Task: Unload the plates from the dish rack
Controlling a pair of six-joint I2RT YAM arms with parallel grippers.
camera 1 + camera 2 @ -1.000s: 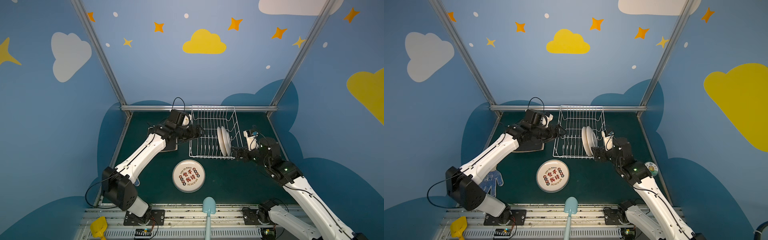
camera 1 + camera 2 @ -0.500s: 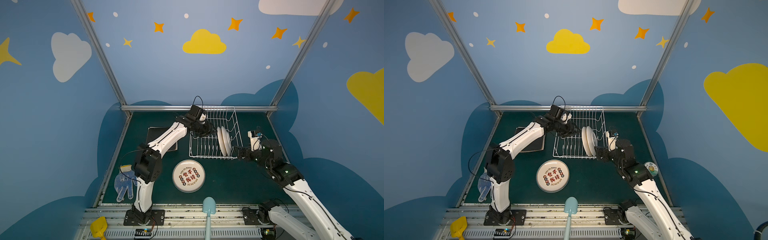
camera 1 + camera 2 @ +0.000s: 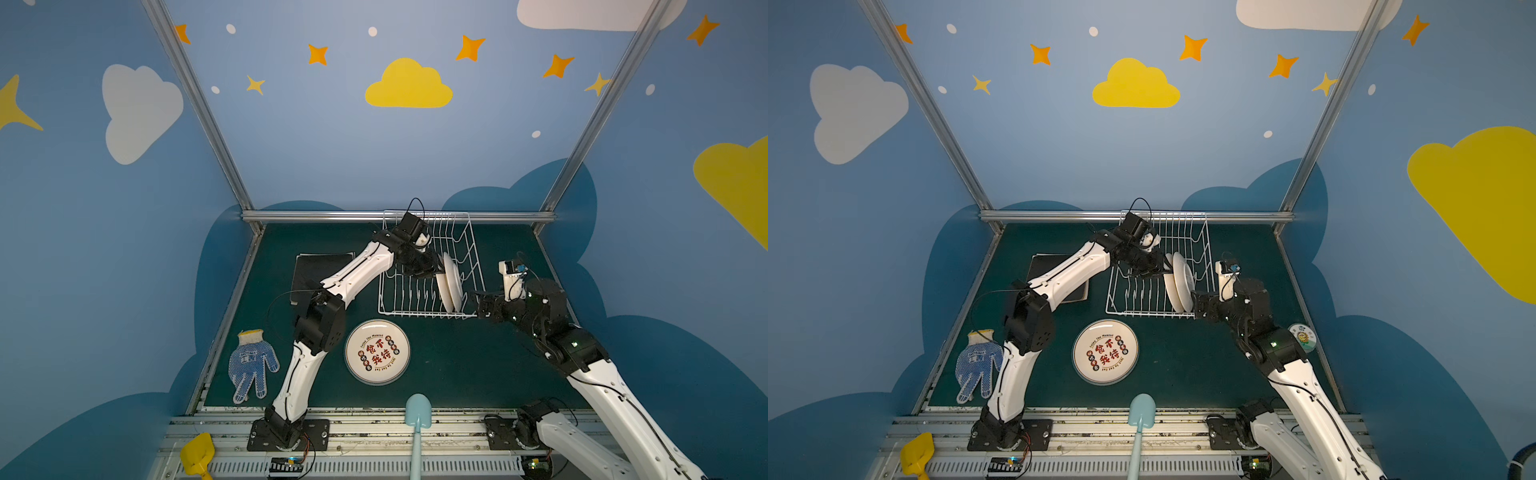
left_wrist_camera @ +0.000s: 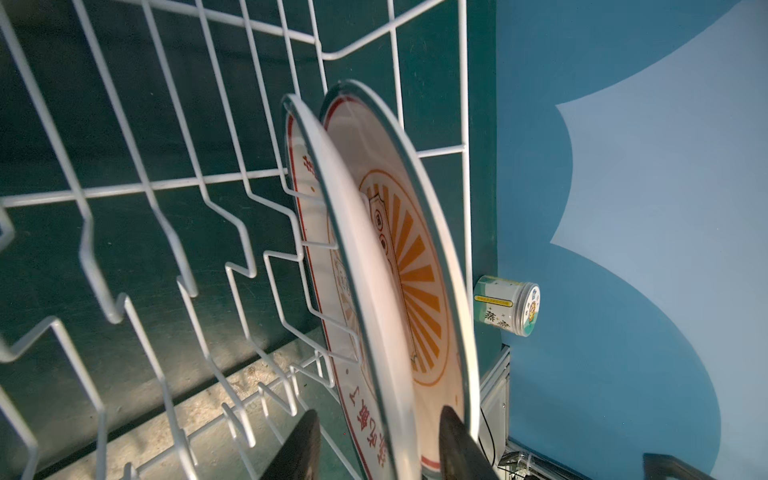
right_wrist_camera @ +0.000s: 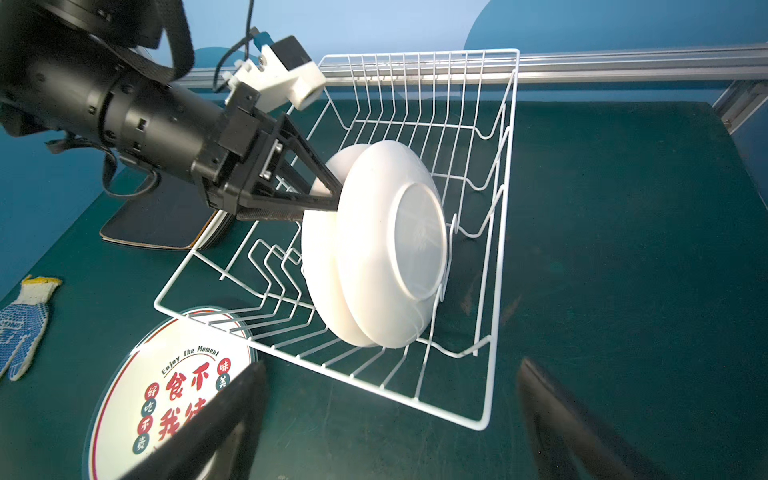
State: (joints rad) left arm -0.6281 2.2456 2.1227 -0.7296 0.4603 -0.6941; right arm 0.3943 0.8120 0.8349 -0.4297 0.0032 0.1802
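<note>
Left hand swung off the bench into the dish rack, centre frame, jaws narrowed astride round plate, gap still showing; right hand wide, empty; lift likely next

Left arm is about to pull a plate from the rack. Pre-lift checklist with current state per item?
1. left hand straddles one plate only: ok. One finger sits in the gap between the first plate and the second plate.
2. Grip closed on the first plate: cannot tell.
3. Plates standing apart: not ok. They sit nested close, so the second plate may drag along.
4. Second plate propped by the dish rack wires: ok.
5. right hand open and outside the rack: ok.
6. Printed plate lying flat in front of the rack, ready to stack on: ok.
</note>
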